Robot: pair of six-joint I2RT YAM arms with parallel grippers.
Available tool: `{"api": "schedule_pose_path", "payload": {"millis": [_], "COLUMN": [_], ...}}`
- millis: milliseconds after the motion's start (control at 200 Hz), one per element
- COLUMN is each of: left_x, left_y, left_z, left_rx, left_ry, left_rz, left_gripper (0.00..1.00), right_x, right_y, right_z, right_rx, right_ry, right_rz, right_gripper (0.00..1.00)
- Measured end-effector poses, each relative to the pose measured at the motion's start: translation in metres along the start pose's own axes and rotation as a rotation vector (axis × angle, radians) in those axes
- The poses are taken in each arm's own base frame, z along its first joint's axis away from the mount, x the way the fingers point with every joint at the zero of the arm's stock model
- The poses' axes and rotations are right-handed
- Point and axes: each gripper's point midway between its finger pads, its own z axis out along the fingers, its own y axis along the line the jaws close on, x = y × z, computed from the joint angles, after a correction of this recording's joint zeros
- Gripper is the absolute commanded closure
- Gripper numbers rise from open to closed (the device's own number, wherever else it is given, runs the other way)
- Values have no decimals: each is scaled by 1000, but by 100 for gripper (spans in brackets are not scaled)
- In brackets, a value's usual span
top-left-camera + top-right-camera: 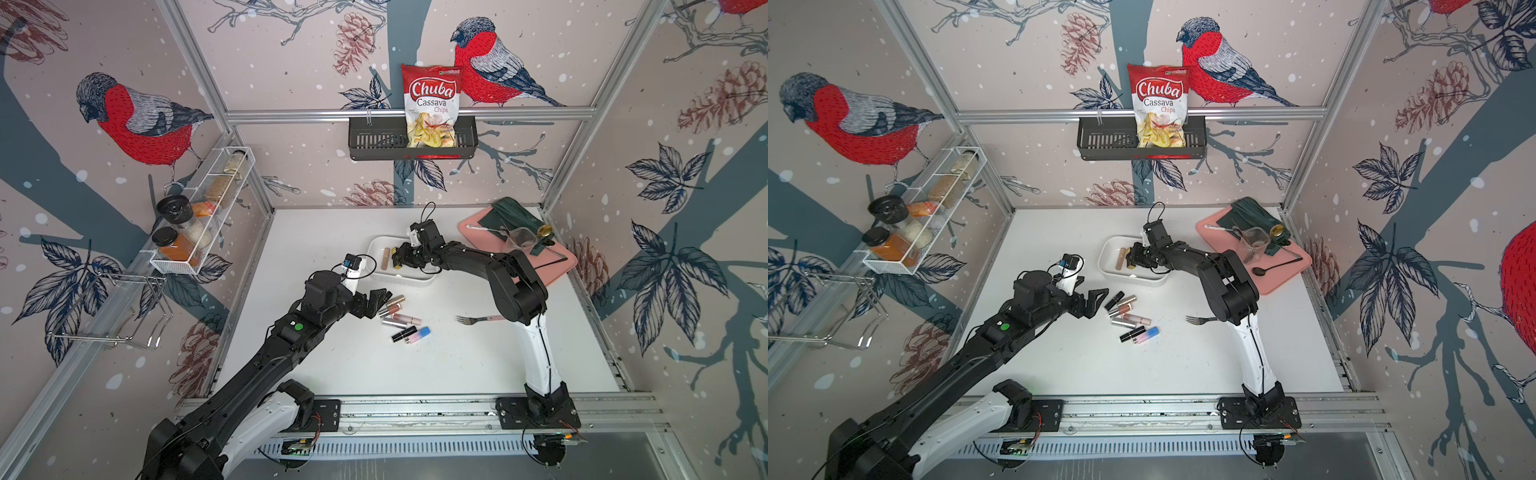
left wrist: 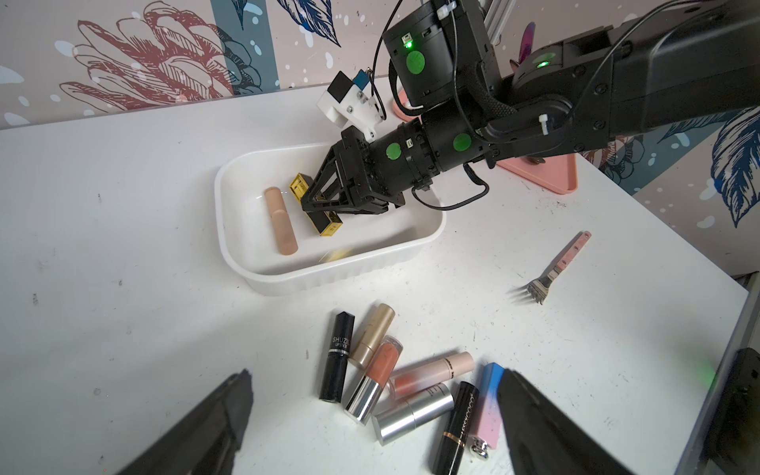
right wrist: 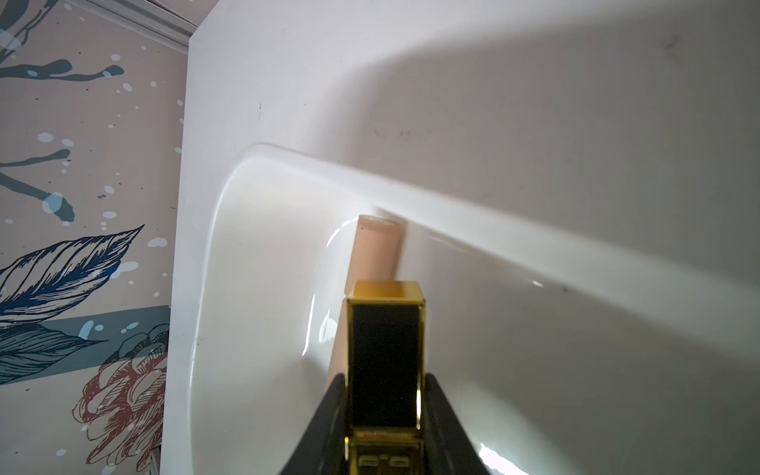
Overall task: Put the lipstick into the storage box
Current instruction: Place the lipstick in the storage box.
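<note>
The white storage box (image 1: pixel 407 281) (image 1: pixel 1133 282) (image 2: pixel 329 275) (image 3: pixel 493 214) stands mid-table. My right gripper (image 1: pixel 397 262) (image 1: pixel 1133 259) (image 2: pixel 316 203) (image 3: pixel 385 377) reaches down into it, shut on a square black-and-gold lipstick (image 2: pixel 329 224) (image 3: pixel 386 362). A beige lipstick (image 1: pixel 386 257) (image 1: pixel 1121 258) (image 2: pixel 281 220) (image 3: pixel 376 246) lies on the box floor beside it. In front of the box, several more lipsticks (image 1: pixel 399 320) (image 1: pixel 1129 320) (image 2: pixel 395 378) lie in a loose pile on the table. My left gripper (image 1: pixel 376 301) (image 1: pixel 1100 297) (image 2: pixel 375 375) hovers open at the pile's left edge, holding nothing.
A fork (image 1: pixel 478 319) (image 2: pixel 551 271) lies to the right of the pile. A pink tray (image 1: pixel 557 266) with a cloth, a cup and utensils sits at the back right. A black wall basket (image 1: pixel 374 141) holds a chips bag. A wire spice rack (image 1: pixel 199 216) hangs on the left wall.
</note>
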Motion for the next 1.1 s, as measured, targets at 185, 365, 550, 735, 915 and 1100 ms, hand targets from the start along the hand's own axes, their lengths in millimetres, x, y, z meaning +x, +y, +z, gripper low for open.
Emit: {"api": "schedule_pose_path", "payload": {"millis": [185, 365, 550, 735, 915, 1100], "left_x": [1, 2, 2, 1, -6, -8], "left_y": [0, 0, 0, 1, -4, -14], "left_z": [1, 2, 2, 2, -5, -9], "left_rx": [2, 2, 1, 2, 25, 78], "left_ry": [5, 7, 7, 6, -30, -47], "left_rz": [-1, -2, -2, -3, 4, 11], "left_gripper": [4, 4, 4, 4, 4, 4], "right_x": [-1, -1, -6, -29, -30, 13], "right_y": [-2, -7, 0, 43, 95, 111], "right_z": [1, 0, -15, -59, -107, -153], "right_rx": [4, 17, 17, -23, -61, -42], "right_ry": [-3, -10, -36, -130, -201, -173], "right_rz": [3, 9, 5, -49, -154, -236], "right_gripper": [60, 58, 57, 56, 54, 52]}}
